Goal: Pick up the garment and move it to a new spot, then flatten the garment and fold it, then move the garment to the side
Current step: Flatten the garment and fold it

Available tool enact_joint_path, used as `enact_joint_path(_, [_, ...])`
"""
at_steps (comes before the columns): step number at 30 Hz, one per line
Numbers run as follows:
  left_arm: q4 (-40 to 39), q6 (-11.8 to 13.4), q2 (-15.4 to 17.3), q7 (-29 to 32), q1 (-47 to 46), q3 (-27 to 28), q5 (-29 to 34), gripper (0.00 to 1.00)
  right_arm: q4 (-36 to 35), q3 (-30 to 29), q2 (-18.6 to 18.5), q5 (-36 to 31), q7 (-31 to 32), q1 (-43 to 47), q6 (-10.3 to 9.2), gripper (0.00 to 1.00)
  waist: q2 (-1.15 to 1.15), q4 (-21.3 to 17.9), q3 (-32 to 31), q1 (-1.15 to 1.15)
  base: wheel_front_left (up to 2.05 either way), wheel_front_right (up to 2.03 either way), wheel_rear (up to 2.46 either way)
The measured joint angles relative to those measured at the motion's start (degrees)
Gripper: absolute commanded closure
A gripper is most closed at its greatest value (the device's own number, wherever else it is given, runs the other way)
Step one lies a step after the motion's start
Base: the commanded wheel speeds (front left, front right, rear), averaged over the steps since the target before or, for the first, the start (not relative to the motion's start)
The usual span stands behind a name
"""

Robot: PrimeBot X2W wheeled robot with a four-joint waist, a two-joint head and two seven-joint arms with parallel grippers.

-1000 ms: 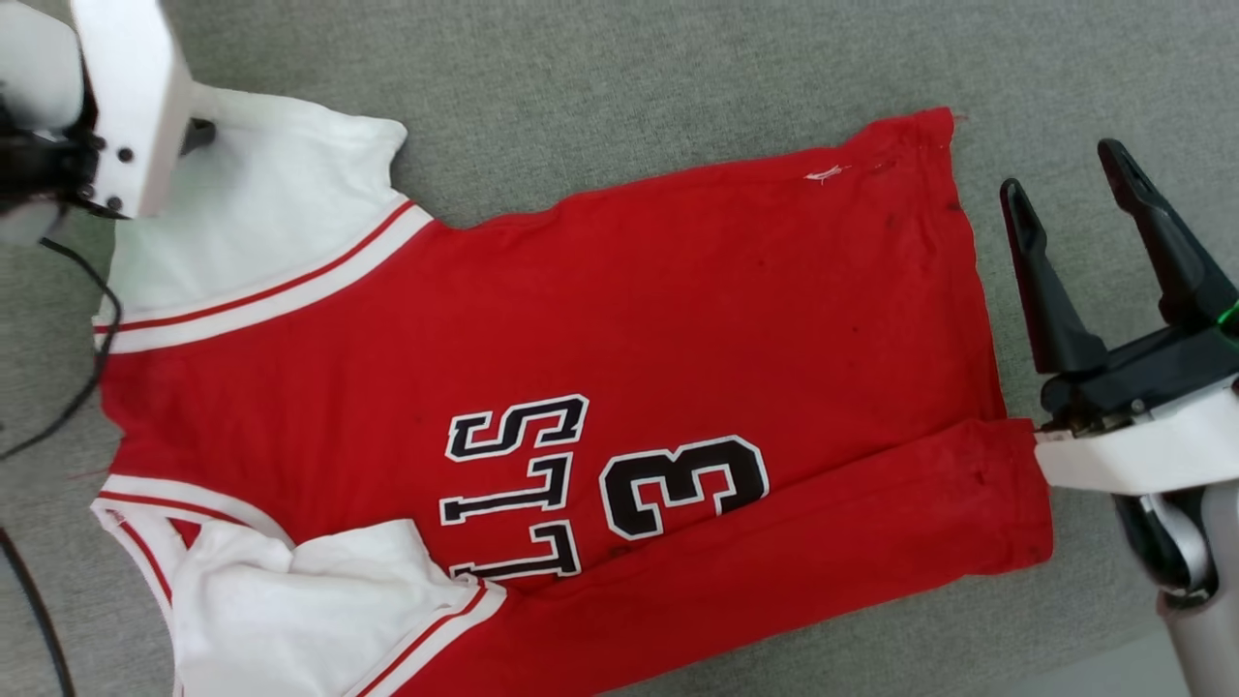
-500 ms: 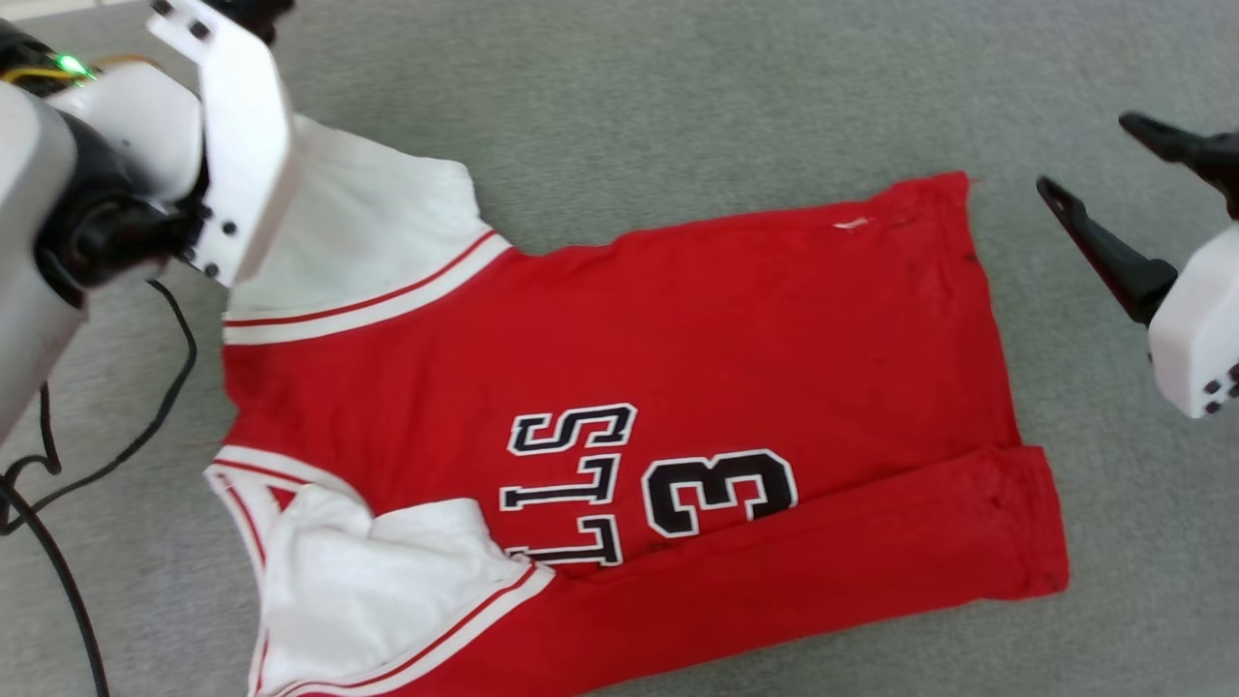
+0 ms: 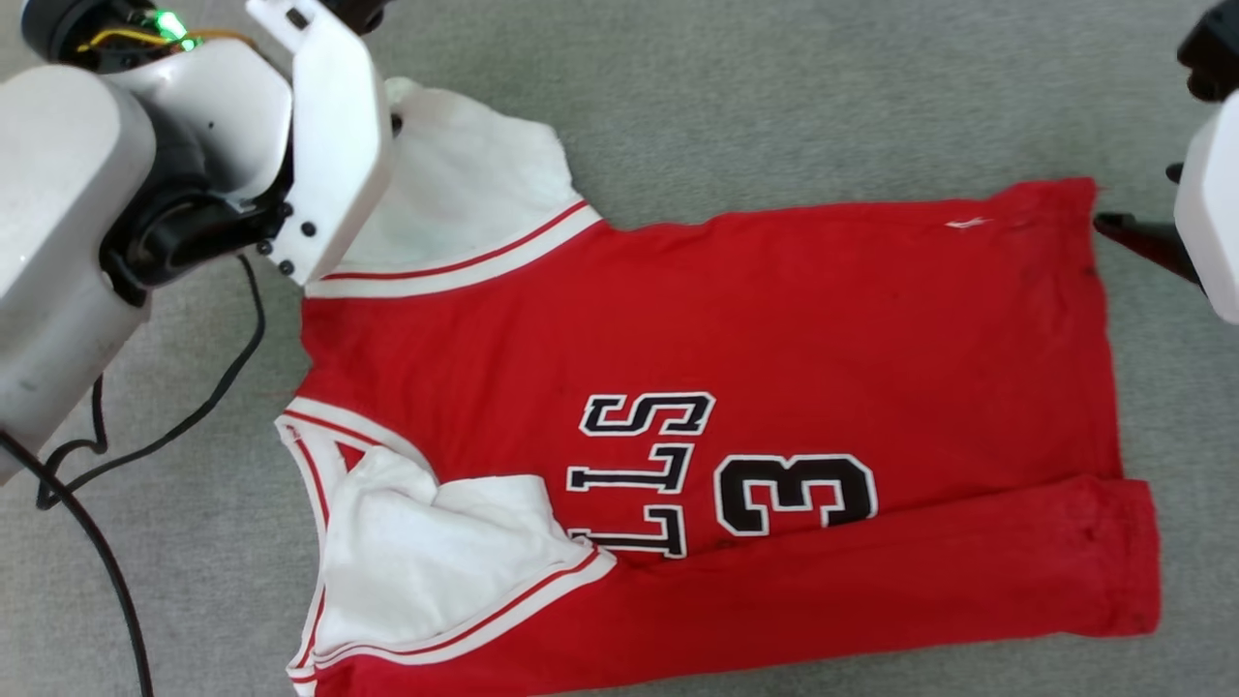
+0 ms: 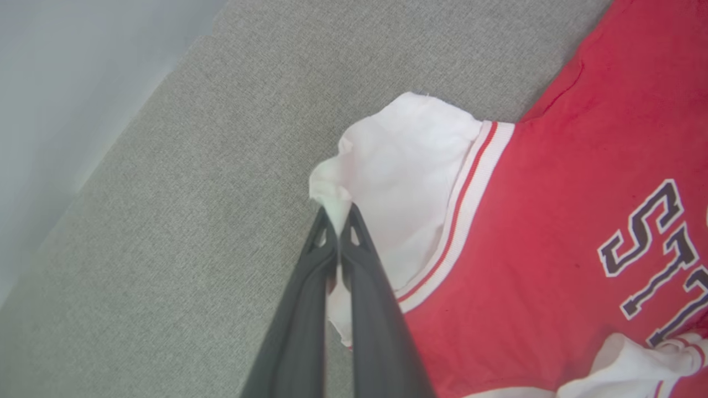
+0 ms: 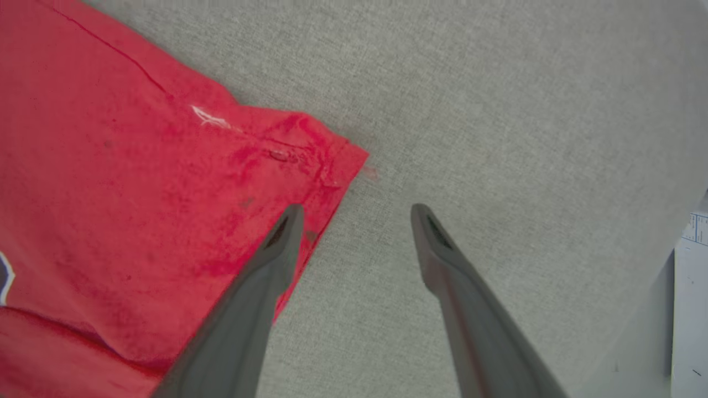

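- Head view: the shirt [image 3: 774,319] lies front up, spread on the grey surface [image 3: 774,87], with its near long edge folded over.
- Left wrist view: the left hand [image 4: 337,221] is pinched together on the edge of the white sleeve [image 4: 398,182].
- Right wrist view: the right hand [image 5: 357,213] is spread apart at the hem corner [image 5: 332,160], one finger [image 5: 276,249] over red cloth, gripping nothing.

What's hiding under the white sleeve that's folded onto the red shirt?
The folded sleeve lies on the red front of the garment and covers part of the black lettering. Only LLS and the number 3 show; the hidden letters cannot be read.
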Motion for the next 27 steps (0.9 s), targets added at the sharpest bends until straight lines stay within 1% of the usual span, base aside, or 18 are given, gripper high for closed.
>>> enact_joint_path(6, [-0.78, 0.00, -0.47, -1.18, -1.85, -1.03, 0.15, 1.00, 7.95, 2.05, 4.36, 1.04, -2.21, -1.28, 0.00, 0.00, 0.00, 1.91, 2.53, 0.00, 0.00, 0.00, 0.00])
enact_joint_path(11, [-0.69, 0.00, -0.55, -2.34, -2.19, -1.92, 0.24, 1.00, 9.75, 5.16, 4.66, 2.57, -4.37, -1.12, -0.12, 0.00, 0.00, 2.84, 3.86, -0.01, 0.00, 0.00, 0.00])
enact_joint_path(12, [-0.55, 0.00, -0.55, -2.63, -2.20, -2.11, 0.22, 1.00, 9.88, 5.75, 4.48, 2.98, -5.08, -1.26, -0.12, 0.28, 0.00, 2.83, 3.86, -0.01, 0.00, 0.00, 0.00])
enact_joint_path(13, [-0.38, 0.00, -0.54, -2.99, -2.21, -2.37, 0.16, 1.00, 10.00, 6.45, 4.39, 3.07, -6.23, -1.29, -0.12, 1.00, 0.00, 2.78, 3.74, -0.01, 0.00, 0.00, 0.00])
enact_joint_path(17, [0.33, -0.02, -0.26, -5.04, -2.07, -3.03, -0.24, 1.00, 11.05, 8.54, 4.85, 4.26, -11.24, -1.25, -0.10, 1.00, 0.00, 2.46, 2.14, 0.00, 0.00, 0.00, 0.00])
enact_joint_path(21, [0.43, -0.03, 0.22, -7.61, -0.68, -3.11, -1.23, 1.00, 11.25, 9.38, 4.92, 6.46, -17.19, -0.34, -0.01, 1.00, 0.00, 2.08, -0.91, 0.00, 0.00, 0.00, 0.00])
enact_joint_path(27, [-3.07, 0.27, 3.45, -10.12, 4.11, -3.28, -2.85, 1.00, 7.80, 11.74, 1.86, 8.26, -23.74, 2.79, -0.01, 1.00, 0.00, 1.55, -6.57, -0.01, 0.00, 0.00, 0.00])
